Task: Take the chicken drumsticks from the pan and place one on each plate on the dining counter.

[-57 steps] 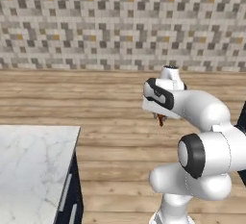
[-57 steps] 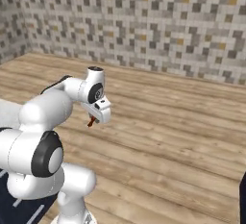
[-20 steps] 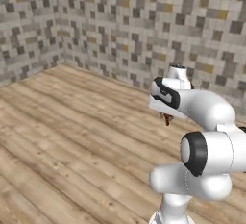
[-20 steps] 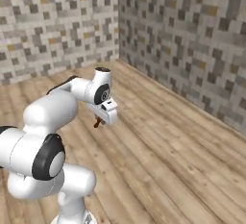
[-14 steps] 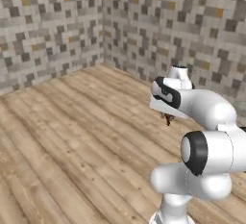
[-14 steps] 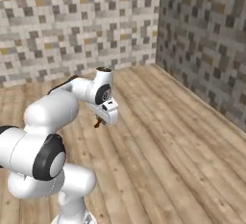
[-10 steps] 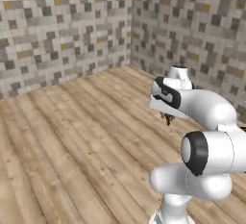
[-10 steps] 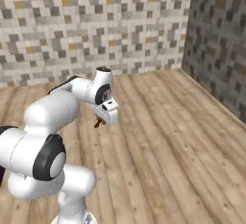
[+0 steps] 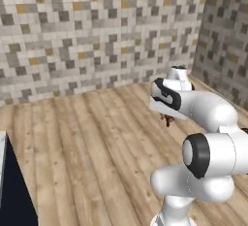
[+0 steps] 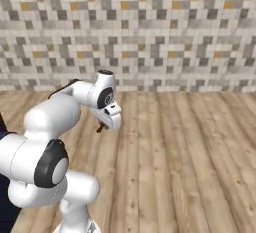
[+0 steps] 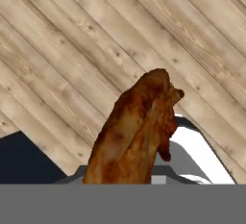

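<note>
The fingers [image 9: 168, 121] pinch one chicken drumstick [image 11: 137, 131]; in the hand view it fills the lower middle of the frame, brown and lumpy, above the wooden floor [image 11: 72, 40]; in the left base view it is a small brown bit at centre right, under the white arm; a stone tile wall [image 10: 150, 32] stands across the top.

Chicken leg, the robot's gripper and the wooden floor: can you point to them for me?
chicken leg [image 11: 137, 131], hand view, its meaty brown middle
gripper [image 10: 101, 126], right base view, between the tips below the white hand
wooden floor [image 9: 87, 142], left base view, a bare plank
</note>
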You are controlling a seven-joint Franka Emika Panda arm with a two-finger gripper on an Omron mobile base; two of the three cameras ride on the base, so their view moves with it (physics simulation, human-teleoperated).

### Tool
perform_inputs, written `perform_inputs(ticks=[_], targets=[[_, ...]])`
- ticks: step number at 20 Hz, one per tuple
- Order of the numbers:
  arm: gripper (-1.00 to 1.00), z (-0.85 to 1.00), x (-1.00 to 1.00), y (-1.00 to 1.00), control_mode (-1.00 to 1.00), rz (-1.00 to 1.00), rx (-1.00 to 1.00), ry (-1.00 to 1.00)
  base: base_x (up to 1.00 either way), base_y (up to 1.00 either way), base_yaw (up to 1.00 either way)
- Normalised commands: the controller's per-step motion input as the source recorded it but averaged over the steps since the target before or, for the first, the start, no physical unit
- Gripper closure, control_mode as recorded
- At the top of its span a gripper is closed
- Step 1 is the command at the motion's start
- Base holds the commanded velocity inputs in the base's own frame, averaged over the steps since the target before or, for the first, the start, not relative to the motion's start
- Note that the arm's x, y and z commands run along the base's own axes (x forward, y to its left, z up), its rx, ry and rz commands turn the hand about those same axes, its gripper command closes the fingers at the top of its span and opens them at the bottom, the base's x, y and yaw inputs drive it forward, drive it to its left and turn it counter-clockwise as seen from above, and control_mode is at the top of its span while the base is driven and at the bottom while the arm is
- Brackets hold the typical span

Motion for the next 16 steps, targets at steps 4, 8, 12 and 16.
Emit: perform_inputs(ticks=[4, 8, 12, 16], targets=[[1.0, 0.0, 0.0, 0.0, 1.0, 0.0, 0.0, 0.0, 0.99, 0.13, 0.49], [1.0, 0.0, 0.0, 0.0, 1.0, 0.0, 0.0, 0.0, 0.85, 0.01, 0.68], [1.0, 0.0, 0.0, 0.0, 1.0, 0.0, 0.0, 0.0, 0.79, 0.0, 0.75], [1.0, 0.0, 0.0, 0.0, 1.0, 0.0, 0.0, 0.0, 0.83, 0.0, 0.78]])
